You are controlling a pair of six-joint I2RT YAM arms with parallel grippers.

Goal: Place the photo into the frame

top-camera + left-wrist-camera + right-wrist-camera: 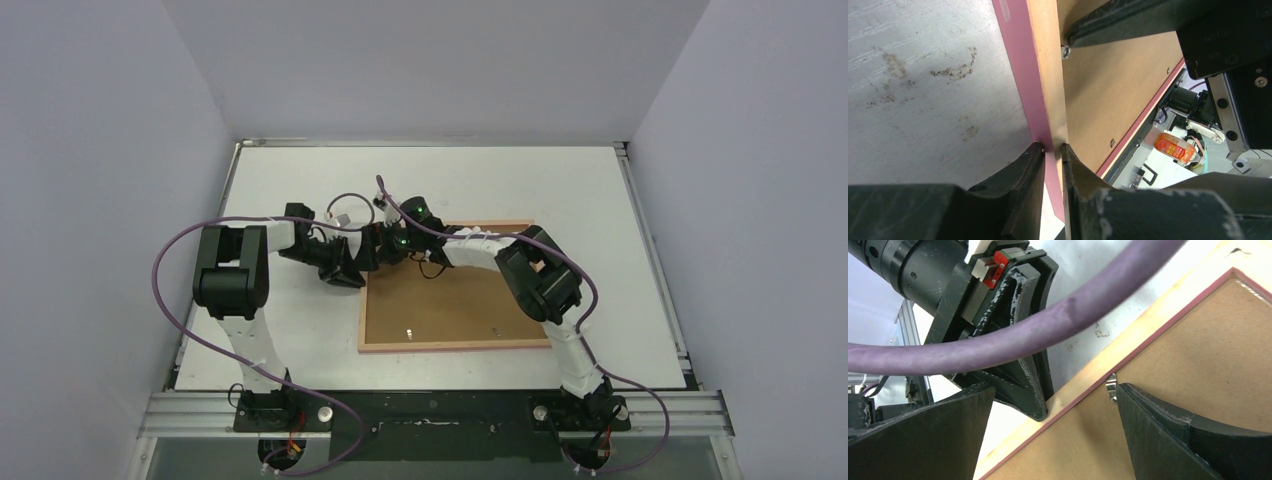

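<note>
At desk (pixel 300 180) centre: frame (pixel 450 347) back-up, edge pinched, photo unseen

Lying flat, right of centre in the overhead view, brown backing panel (pixel 450 300) facing up. Pinched at its upper left edge by the left fingers (pixel 1037 155), pressed onto the pink border. Spread wide over that same corner: the right fingers (pixel 1148 420), one tip just beside a small metal tab (pixel 1111 387) on the panel. No photo visible anywhere; possibly under the panel, cannot tell. Hazards: raising the pinched edge against the right fingers above it, flexing the thin border or popping the panel out; fingers knocking together; purple cable (pixel 1048 325), draped across the right wrist view, snagging.
</note>
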